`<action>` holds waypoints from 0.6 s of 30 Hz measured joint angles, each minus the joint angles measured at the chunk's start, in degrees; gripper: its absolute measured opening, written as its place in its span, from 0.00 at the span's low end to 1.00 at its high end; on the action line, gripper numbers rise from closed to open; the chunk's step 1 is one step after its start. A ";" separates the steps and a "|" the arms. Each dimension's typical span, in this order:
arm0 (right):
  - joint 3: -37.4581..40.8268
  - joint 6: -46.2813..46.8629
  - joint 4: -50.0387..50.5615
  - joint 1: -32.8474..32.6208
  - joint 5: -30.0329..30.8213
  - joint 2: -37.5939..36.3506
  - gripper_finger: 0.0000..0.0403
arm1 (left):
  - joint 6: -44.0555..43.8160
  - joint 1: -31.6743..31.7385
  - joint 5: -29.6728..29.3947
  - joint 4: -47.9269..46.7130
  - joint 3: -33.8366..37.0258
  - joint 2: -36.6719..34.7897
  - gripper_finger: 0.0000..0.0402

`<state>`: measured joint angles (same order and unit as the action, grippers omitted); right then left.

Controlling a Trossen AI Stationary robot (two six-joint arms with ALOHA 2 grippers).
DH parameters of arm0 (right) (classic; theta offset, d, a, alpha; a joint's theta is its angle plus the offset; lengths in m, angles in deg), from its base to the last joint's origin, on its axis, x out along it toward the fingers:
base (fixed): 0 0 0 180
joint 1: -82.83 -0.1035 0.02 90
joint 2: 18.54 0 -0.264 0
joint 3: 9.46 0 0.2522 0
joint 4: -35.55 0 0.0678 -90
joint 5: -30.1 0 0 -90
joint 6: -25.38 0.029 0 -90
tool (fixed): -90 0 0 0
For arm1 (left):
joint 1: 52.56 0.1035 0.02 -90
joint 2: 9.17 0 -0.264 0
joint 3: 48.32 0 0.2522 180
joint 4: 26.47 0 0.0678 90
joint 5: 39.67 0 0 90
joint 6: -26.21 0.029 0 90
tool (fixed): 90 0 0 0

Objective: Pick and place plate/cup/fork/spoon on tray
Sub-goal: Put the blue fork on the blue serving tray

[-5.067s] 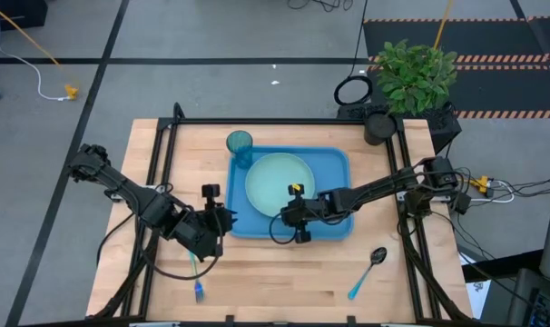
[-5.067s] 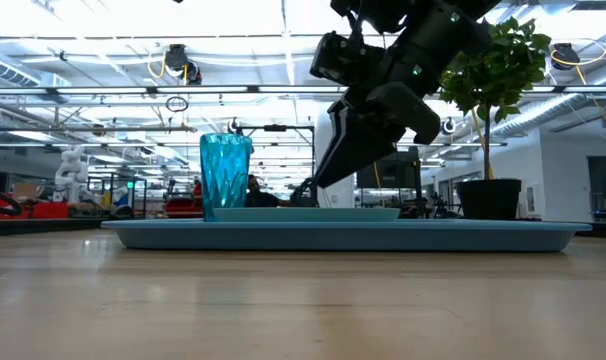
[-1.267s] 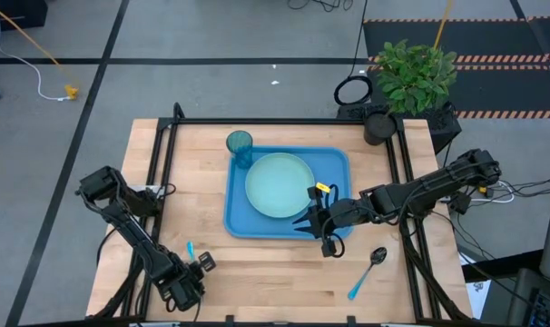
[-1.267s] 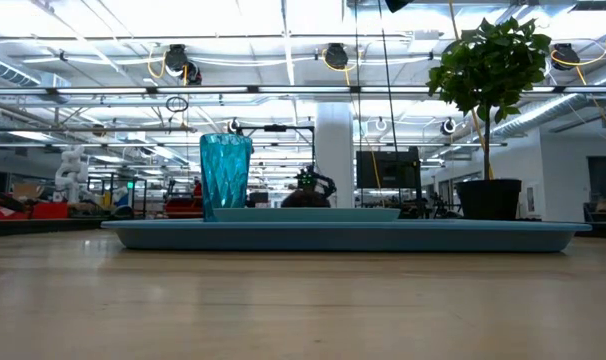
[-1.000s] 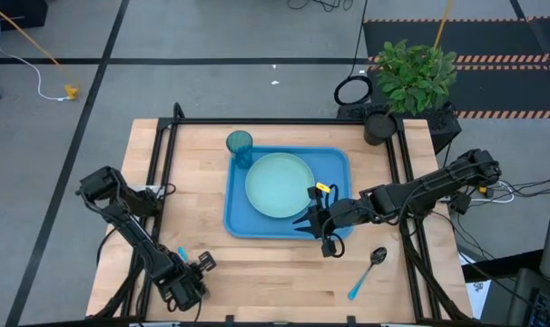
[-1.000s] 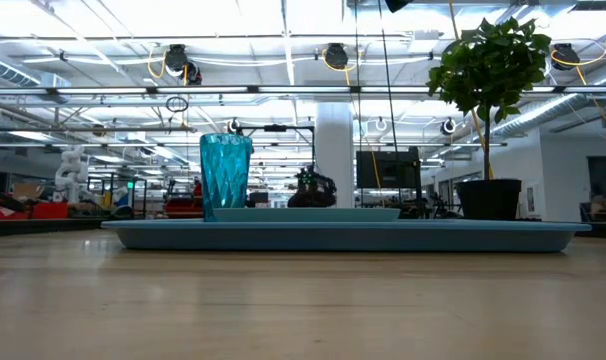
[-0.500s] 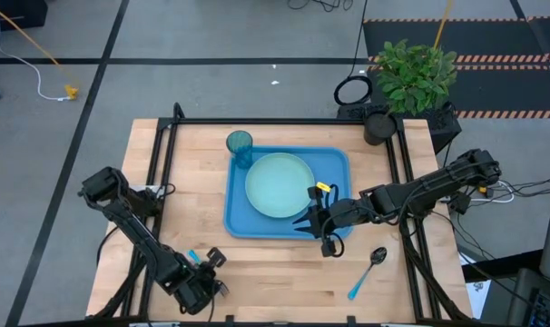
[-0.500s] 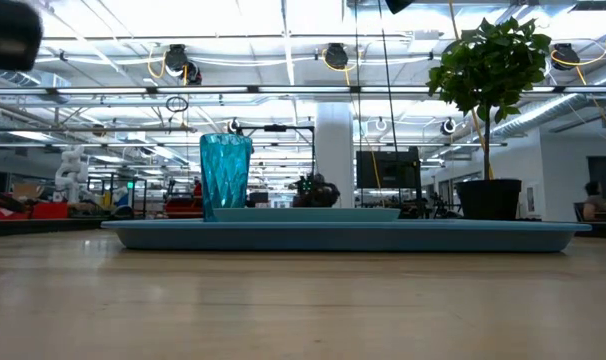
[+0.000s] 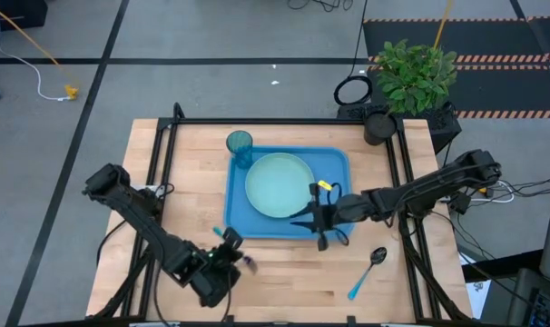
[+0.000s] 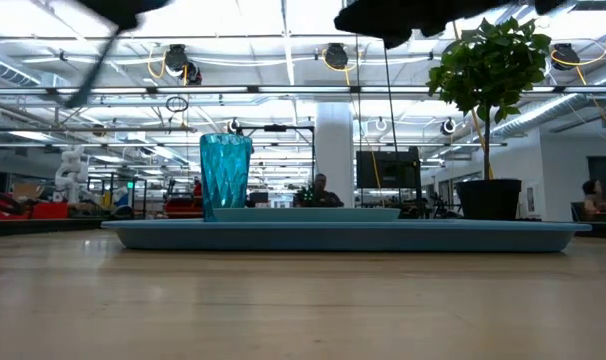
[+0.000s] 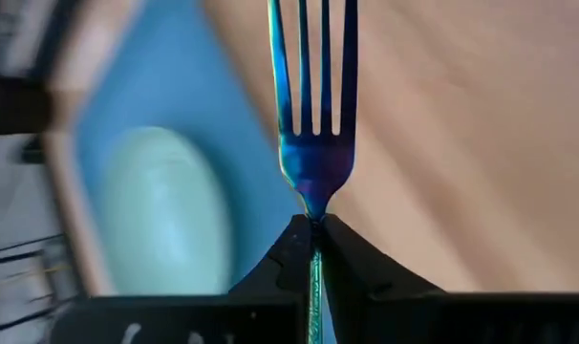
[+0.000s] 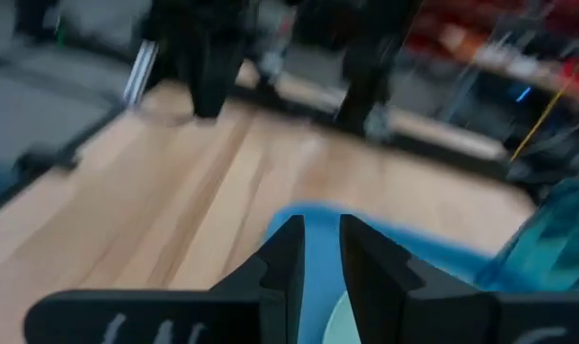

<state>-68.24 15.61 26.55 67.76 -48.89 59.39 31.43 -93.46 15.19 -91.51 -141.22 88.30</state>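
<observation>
Left gripper (image 11: 312, 225): its fingers are clamping the fork (image 11: 313, 105) by the thin neck, above the desk (image 9: 284, 282) beside the tray (image 9: 243, 222) | Risk: you are risking it pivoting or slipping | Right gripper (image 12: 316, 250): hovering at the tray's near edge, fingers slightly parted, empty.

- Left arm: reaches from its base at the table's left edge toward the near edge, elbow bent, wrist over the bare wood near the front left
- Left gripper (image 11: 315, 227): fingers pinched together on the neck of the fork (image 11: 313, 115), whose tines project straight ahead of the fingertips
- Right arm: stretches from its base at the table's right edge inward, nearly level
- Right gripper (image 9: 319, 221): hangs over the near right corner of the tray (image 9: 236, 216), its fingers (image 12: 283, 254) parallel with a narrow gap between them, nothing held
</observation>
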 joint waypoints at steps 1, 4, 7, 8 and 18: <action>1.83 -0.09 -5.18 0.43 1.33 0.00 0.16 | 1.06 0.72 -1.71 0.15 -0.75 -0.44 0.02; 6.16 0.58 -17.13 1.50 8.42 0.00 0.16 | 3.64 3.47 -6.70 2.15 -3.14 -2.00 0.02; 8.37 1.80 -21.83 1.97 13.59 0.00 0.16 | 4.49 5.98 -11.39 5.33 -4.09 -3.86 0.04; 8.59 2.11 -21.97 1.98 14.46 0.01 0.16 | 5.40 6.90 -12.05 7.93 -4.18 -4.42 0.05; 8.22 4.12 -32.26 0.74 16.08 7.73 0.16 | 8.38 14.08 -11.42 29.15 -4.24 -6.45 0.03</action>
<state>-60.02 19.73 -5.70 68.50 -32.82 67.12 39.81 -79.38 3.77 -62.36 -145.46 81.85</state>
